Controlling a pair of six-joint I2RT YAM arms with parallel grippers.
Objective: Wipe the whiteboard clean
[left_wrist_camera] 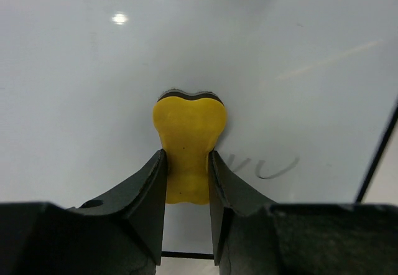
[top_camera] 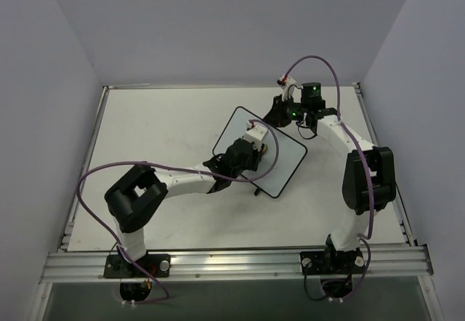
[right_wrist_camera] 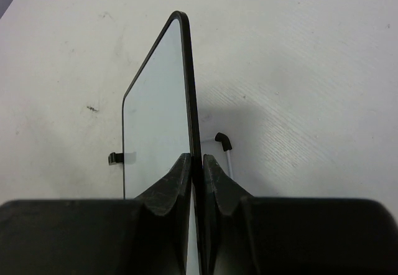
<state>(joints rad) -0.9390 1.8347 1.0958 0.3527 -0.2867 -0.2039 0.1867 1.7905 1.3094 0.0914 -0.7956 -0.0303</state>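
**Whiteboard** (top_camera: 288,163): small, rectangular, with a white face, thin black rim and rounded corners. It sits about mid-table (top_camera: 160,125), turned so that its corners point away from, toward and to either side of the arm bases. Its face is open to the overhead camera. Most of the surface is clean and glossy with lamp glare. It does not lie flat but is held up at a tilt by the right gripper.

**Handwritten strokes** (left_wrist_camera: 273,166): a short run of dark curved marks on the whiteboard, just right of the eraser in the left wrist view. They are near the board's black edge.

**Eraser** (left_wrist_camera: 188,125): a yellow block with a dark pad layer at its far end. It is pressed against the whiteboard face and pinched in at the waist.

**Left gripper** (top_camera: 260,149): reaches over the middle of the whiteboard. Its fingers (left_wrist_camera: 149,188) are clamped on the eraser from both sides.

**Right gripper** (top_camera: 280,115): at the whiteboard's far edge. In the right wrist view its fingers (right_wrist_camera: 171,185) are closed on the black rim, one on each face, with the board seen edge-on.

**Feet**: one small black foot (right_wrist_camera: 115,158) shows left of the whiteboard in that view. A second (right_wrist_camera: 222,138) shows to its right.
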